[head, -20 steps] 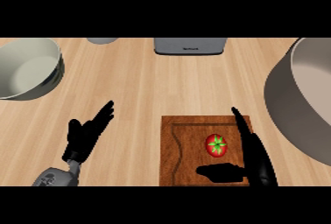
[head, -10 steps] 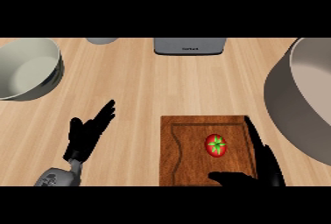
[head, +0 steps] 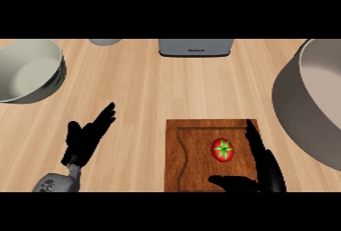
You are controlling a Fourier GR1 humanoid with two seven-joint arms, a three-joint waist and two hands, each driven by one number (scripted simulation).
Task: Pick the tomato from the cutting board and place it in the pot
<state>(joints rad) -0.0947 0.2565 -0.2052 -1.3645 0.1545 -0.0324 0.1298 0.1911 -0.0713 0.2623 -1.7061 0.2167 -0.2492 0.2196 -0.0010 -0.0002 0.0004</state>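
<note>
A red tomato (head: 223, 150) with a green stem lies on the brown cutting board (head: 193, 153) at the lower middle. My right hand (head: 264, 164) is open over the board's right side, its straight fingers just right of the tomato and its thumb (head: 230, 182) stretched below it, not touching the fruit. The large grey pot (head: 313, 99) fills the right edge. My left hand (head: 86, 137) rests open on the counter, left of the board.
A grey-white bowl (head: 26, 70) stands at the far left. A grey appliance (head: 195, 47) and a small round grey object (head: 105, 41) sit at the back edge. Bare wooden counter lies between the board and the bowl.
My right hand drew back toward the lower edge over the first half second and has moved slightly left since; the thumb stays below the tomato. The tomato and left hand have not moved.
</note>
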